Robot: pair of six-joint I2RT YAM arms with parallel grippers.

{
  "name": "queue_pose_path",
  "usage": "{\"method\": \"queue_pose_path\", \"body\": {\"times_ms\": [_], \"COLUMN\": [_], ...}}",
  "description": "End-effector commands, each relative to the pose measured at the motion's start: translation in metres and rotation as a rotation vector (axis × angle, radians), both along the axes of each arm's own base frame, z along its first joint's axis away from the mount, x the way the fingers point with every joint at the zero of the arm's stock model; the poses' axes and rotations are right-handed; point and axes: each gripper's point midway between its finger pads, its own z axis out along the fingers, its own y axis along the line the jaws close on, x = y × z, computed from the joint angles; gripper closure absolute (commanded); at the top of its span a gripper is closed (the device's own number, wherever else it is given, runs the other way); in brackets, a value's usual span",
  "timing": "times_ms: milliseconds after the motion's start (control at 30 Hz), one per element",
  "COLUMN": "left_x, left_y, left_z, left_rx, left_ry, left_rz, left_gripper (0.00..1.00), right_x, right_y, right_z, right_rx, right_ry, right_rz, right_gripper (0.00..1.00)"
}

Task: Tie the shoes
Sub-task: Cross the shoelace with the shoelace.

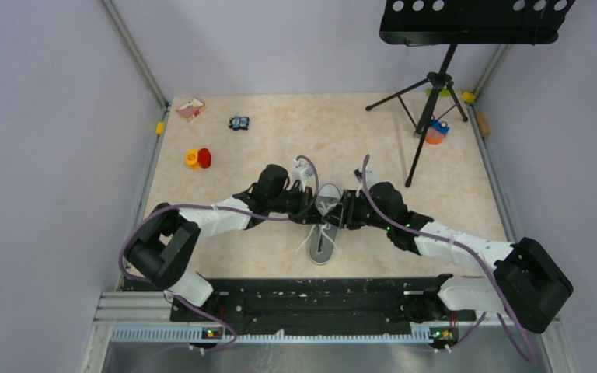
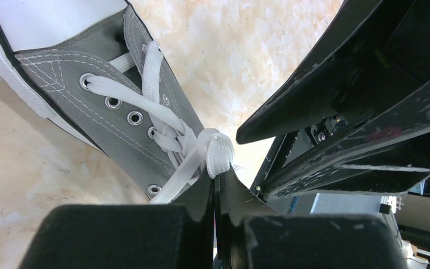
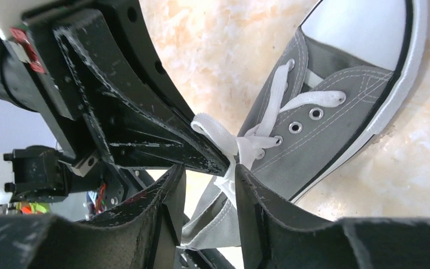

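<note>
Beige surface (image 1: 280,132) has the grey sneaker (image 1: 323,247) lying about in the middle, right between my two arms. My left jaws are pinched tight on a loop of the white lace (image 2: 218,154), and my right jaws are parted with lace running through the gap.

I work in a robotics lab cell: plain grey panels (image 1: 47,140) on metal posts (image 1: 134,53) wall my worktop (image 1: 295,132), a tripod (image 1: 434,89) stands far right, my arms (image 1: 225,217) bolt to a near rail (image 1: 280,332).
</note>
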Motion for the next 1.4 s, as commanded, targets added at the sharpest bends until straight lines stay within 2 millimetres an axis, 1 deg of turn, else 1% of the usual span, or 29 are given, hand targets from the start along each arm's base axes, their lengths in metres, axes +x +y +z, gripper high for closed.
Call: {"method": "queue_pose_path", "body": {"times_ms": [0, 100, 167, 233, 333, 567, 700, 967, 1133, 1367], "left_x": [0.002, 0.001, 0.001, 0.002, 0.001, 0.002, 0.002, 0.003, 0.004, 0.004], "left_y": [-0.007, -0.006, -0.005, -0.005, -0.004, -0.004, -0.005, -0.005, -0.005, -0.004], "left_z": [0.016, 0.017, 0.018, 0.02, 0.021, 0.021, 0.022, 0.024, 0.024, 0.021], "left_rx": [-0.037, -0.036, -0.036, -0.036, -0.033, -0.029, -0.029, -0.032, -0.027, -0.018], "left_ry": [-0.059, -0.06, -0.064, -0.07, -0.072, -0.073, -0.072, -0.076, -0.078, -0.075], "left_rz": [-0.037, -0.038, -0.036, -0.036, -0.038, -0.036, -0.035, -0.033, -0.029, -0.028], "left_gripper": [1.0, 1.0, 1.0, 1.0, 1.0, 1.0, 1.0, 1.0, 1.0, 1.0], "right_x": [0.015, 0.021, 0.023, 0.022, 0.018, 0.017, 0.015, 0.013, 0.011, 0.006], "right_y": [-0.013, -0.029, -0.039, -0.043, -0.037, -0.025, -0.016, -0.004, -0.003, -0.002], "right_z": [0.018, 0.012, 0.003, -0.008, -0.019, -0.026, -0.026, -0.012, -0.006, -0.006], "right_rx": [0.039, 0.048, 0.047, 0.034, 0.027, 0.047, 0.068, 0.132, 0.165, 0.189], "right_ry": [-0.039, -0.015, 0.017, 0.051, 0.086, 0.107, 0.109, 0.072, 0.053, 0.066], "right_rz": [-0.107, -0.193, -0.236, -0.24, -0.202, -0.141, -0.091, -0.028, -0.017, -0.005], "right_gripper": [0.6, 0.61, 0.63, 0.65, 0.68, 0.7, 0.7, 0.72, 0.73, 0.74]}}
